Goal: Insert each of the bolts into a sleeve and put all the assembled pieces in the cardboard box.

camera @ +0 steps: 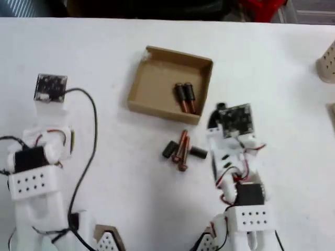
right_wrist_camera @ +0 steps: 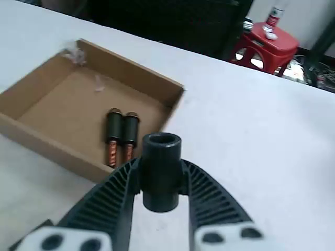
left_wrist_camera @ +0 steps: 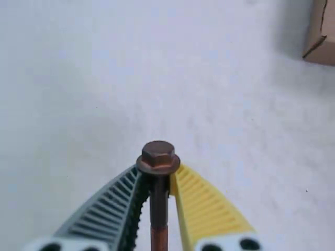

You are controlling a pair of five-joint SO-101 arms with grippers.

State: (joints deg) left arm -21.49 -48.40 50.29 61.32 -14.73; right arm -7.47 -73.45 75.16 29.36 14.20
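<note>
My left gripper is shut on a copper bolt, whose hex head pokes out past the grey and yellow fingertips, above bare table at the left. My right gripper is shut on a black sleeve, held upright with its hole open, just to the right of the cardboard box. Two assembled pieces lie side by side in the box, also seen as the assembled pieces. In front of the box lie two bolts between two loose sleeves.
The left arm and the right arm stand at the table's near side. A corner of the box shows past the left gripper. A beige perforated object sits at the far right edge. A red stool stands beyond the table.
</note>
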